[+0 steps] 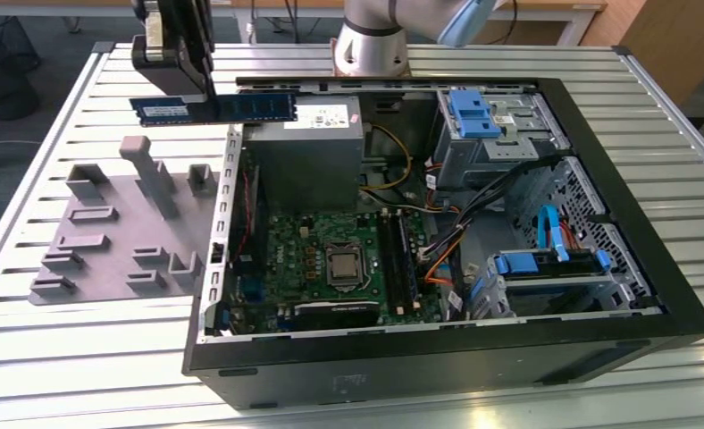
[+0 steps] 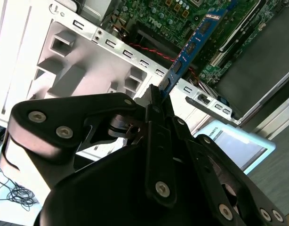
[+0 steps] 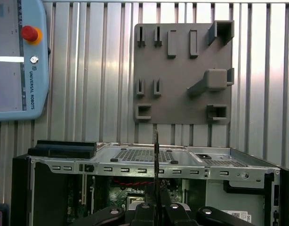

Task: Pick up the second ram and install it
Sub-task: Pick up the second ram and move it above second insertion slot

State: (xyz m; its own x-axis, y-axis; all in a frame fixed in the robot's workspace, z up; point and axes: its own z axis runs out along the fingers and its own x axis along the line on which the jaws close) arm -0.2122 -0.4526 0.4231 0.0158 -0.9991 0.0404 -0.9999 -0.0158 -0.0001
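While the slatted metal table (image 1: 78, 357) carries the open computer case (image 1: 448, 362), a grey tray (image 1: 102, 259) lies just beside it on the exterior view's left. Inside the case, a power supply (image 1: 305, 161) bearing a white label sits beyond the green motherboard (image 1: 292, 255). Near the case's far left corner, the gripper (image 1: 201, 96) is clamped on the second ram (image 1: 215, 108), held level; a pale sticker, print too small to read, marks its left end.
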